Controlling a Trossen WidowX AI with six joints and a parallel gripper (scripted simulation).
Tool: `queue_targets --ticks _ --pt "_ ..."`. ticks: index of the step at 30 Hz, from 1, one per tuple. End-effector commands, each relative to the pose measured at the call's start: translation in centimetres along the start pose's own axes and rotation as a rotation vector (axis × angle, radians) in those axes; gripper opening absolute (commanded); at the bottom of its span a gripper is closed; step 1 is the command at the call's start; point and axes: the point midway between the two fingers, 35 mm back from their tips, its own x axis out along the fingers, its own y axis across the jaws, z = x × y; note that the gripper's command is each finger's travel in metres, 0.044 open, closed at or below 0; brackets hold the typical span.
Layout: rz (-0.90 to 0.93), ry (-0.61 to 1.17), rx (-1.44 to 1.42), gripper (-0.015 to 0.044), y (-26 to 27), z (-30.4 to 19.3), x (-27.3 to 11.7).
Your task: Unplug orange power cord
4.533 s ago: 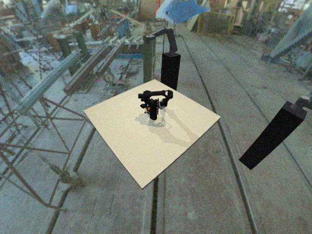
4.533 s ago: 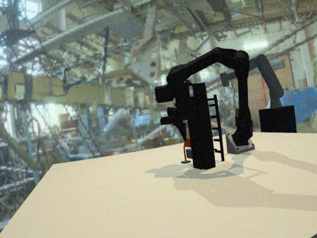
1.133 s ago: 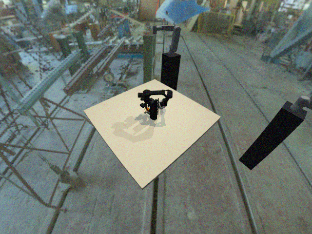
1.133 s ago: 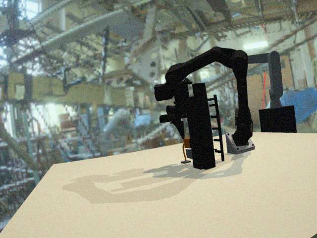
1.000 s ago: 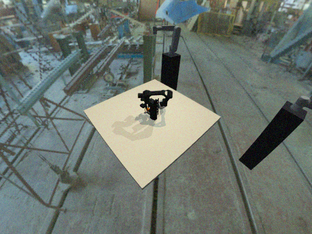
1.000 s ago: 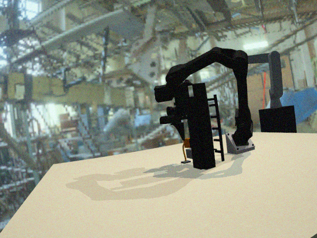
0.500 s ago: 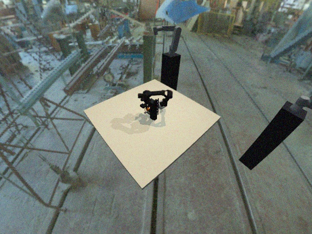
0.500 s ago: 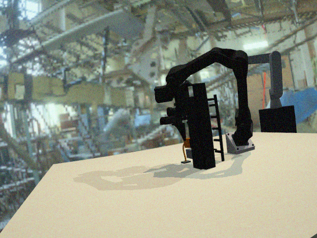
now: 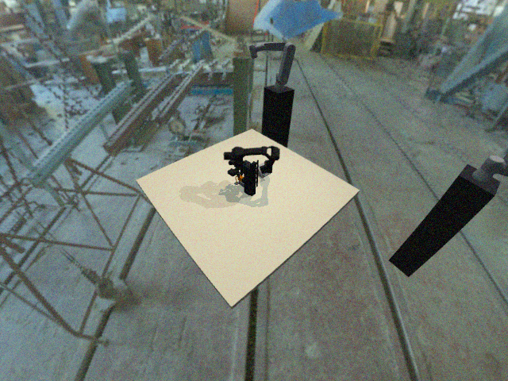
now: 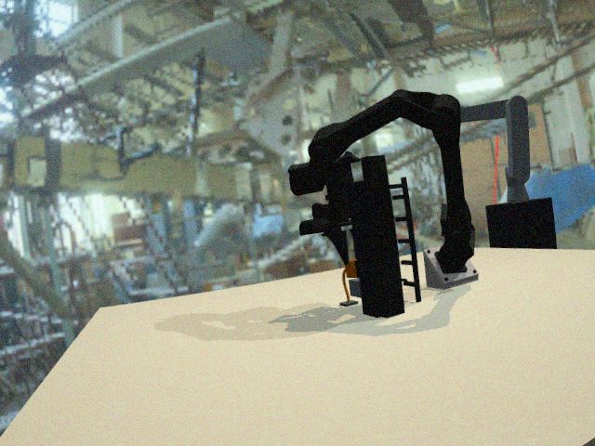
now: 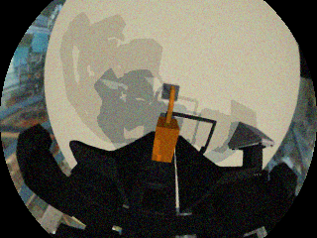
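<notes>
Beige surface [image 10: 288,384] | hand [image 11: 165,159] pinching orange plug [image 11: 165,139] | cord [image 10: 344,282] trails down | power strip probably behind dark upright block [image 10: 379,235], mostly hidden

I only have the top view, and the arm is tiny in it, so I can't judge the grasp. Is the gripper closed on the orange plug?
Observer: Yes. In the wrist view the gripper is shut on the orange plug.
Operator: Where does the cord run?
Observer: In the exterior view the orange cord curves down from the plug to a small dark end piece lying on the table.
Operator: Is anything blocking that exterior view?
Observer: A tall black block stands in front of the gripper and hides part of it.
</notes>
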Motion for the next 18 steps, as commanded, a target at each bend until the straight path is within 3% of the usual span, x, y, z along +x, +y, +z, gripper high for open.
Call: queue_targets --ticks 1,18 --pt "0.005 -0.038 0.001 0.0 0.1 2.0 -0.4" --pt "0.005 -0.04 0.001 0.0 0.0 4.7 -0.9"
